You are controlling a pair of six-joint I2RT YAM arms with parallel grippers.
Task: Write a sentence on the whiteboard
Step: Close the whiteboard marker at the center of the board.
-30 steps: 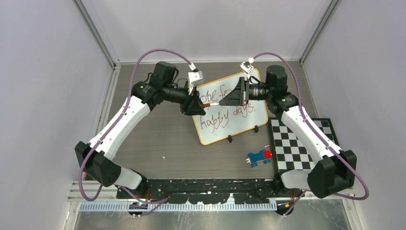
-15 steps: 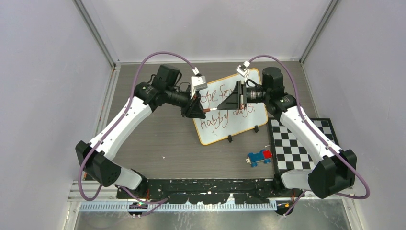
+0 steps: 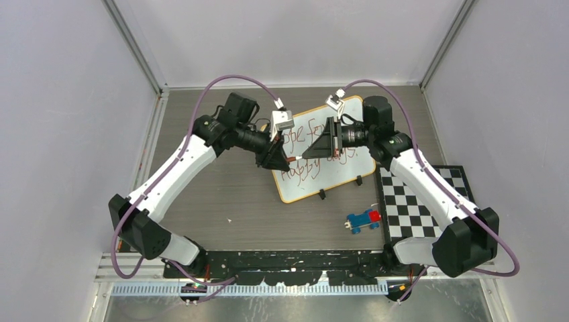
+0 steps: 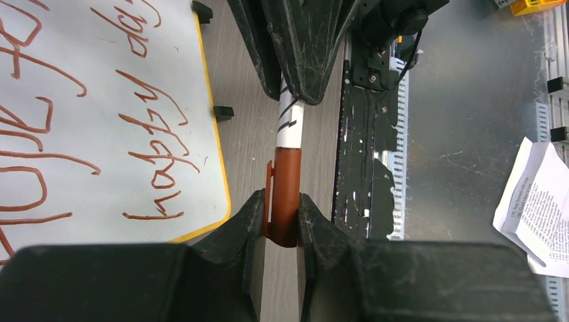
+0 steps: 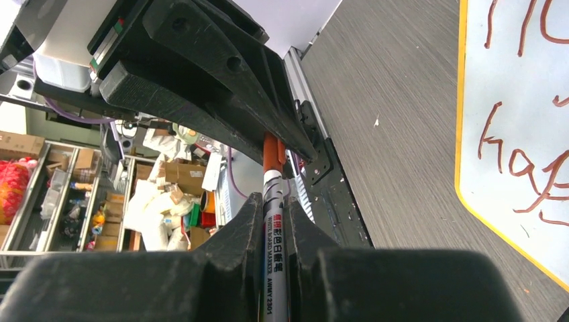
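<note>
The yellow-rimmed whiteboard (image 3: 339,176) lies on the table with red handwriting reading roughly "hope for happy days". Both grippers meet above its left part. My left gripper (image 3: 282,157) is shut on the marker's red-brown cap (image 4: 284,194). My right gripper (image 3: 308,153) is shut on the marker's white barrel (image 5: 274,221). The marker (image 3: 294,158) spans the short gap between them, cap seated on the barrel. The board also shows in the left wrist view (image 4: 100,127) and the right wrist view (image 5: 523,134).
A blue and red toy car (image 3: 362,219) lies near the board's front right corner. A black and white checkerboard (image 3: 419,204) lies at the right. The black base rail (image 3: 295,260) runs along the near edge.
Both grippers have shifted slightly toward me over the board, still joined on the marker. The cap stays on the barrel.
</note>
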